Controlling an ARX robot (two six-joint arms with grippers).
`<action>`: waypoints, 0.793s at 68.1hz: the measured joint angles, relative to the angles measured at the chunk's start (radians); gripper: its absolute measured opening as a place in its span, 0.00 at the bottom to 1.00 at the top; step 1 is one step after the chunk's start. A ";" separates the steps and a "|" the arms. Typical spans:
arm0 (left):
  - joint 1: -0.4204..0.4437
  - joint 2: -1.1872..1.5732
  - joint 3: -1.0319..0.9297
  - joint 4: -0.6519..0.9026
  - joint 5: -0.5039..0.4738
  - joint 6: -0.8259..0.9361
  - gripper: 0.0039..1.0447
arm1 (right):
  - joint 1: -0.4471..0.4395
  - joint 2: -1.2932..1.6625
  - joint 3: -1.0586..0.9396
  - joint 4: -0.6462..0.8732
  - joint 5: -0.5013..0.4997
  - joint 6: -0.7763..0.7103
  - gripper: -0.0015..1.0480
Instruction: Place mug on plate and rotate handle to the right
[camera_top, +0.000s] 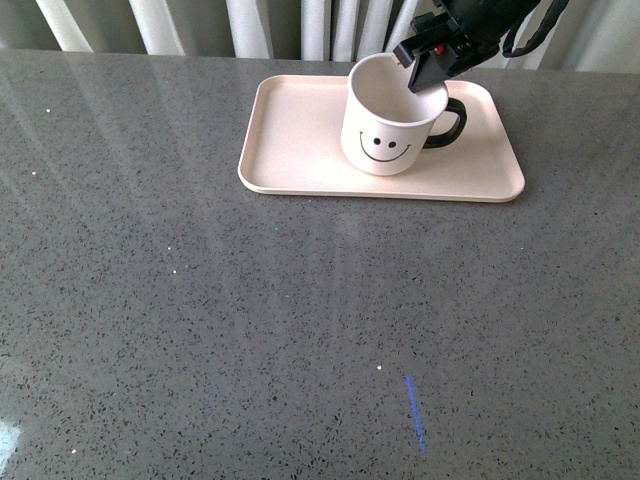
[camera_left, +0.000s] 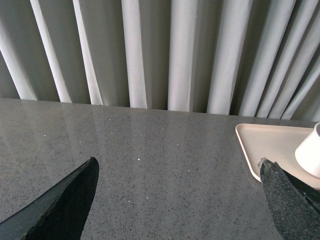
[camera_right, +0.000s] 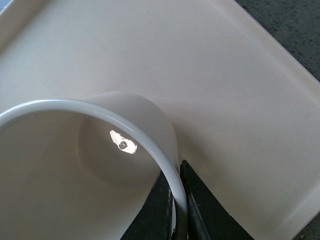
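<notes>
In the front view, the cream-white cylindrical ceramic mug (camera_top: 385, 125) with a black smiley face is held tilted over the flat pale pink-beige rectangular plate (camera_top: 290, 150), right of its middle. Its glossy black C-shaped handle (camera_top: 450, 122) points right, and the black right claw (camera_top: 432, 65) comes down onto the far rim just above that handle. The left wrist view shows the left claw (camera_left: 175, 200) spread wide over the grey speckled table (camera_left: 150, 150), well apart from the mug and holding nothing. In the right wrist view, the right claw pinches the mug's wall at the rim, one of its fingers (camera_right: 210, 215) outside and the other inside.
</notes>
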 joint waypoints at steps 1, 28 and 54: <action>0.000 0.000 0.000 0.000 0.000 0.000 0.91 | 0.002 0.001 0.003 -0.005 -0.004 -0.008 0.02; 0.000 0.000 0.000 0.000 0.000 0.000 0.91 | 0.009 0.033 0.064 -0.064 -0.021 -0.077 0.02; 0.000 0.000 0.000 0.000 0.000 0.000 0.91 | 0.010 0.042 0.074 -0.090 -0.026 -0.119 0.02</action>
